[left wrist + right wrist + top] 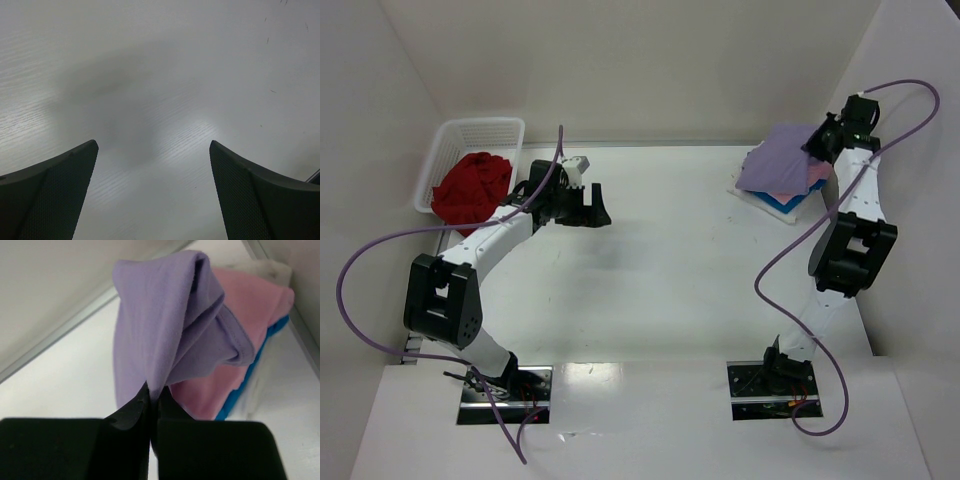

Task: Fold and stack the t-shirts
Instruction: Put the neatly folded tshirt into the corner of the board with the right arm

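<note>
Upper right, the purple shirt (780,160), pinched in the right gripper (152,390), should be laid flat; the left gripper (152,145) is spread wide, empty.

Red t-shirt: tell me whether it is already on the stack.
No, the red t-shirt lies crumpled in the white basket, far from the stack.

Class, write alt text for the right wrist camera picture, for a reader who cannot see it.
The right claw, shut, pinches a bunched fold of the lavender purple t-shirt. That shirt drapes over a pink t-shirt, with the edge of a bright blue t-shirt showing beneath, all on a white table.
</note>
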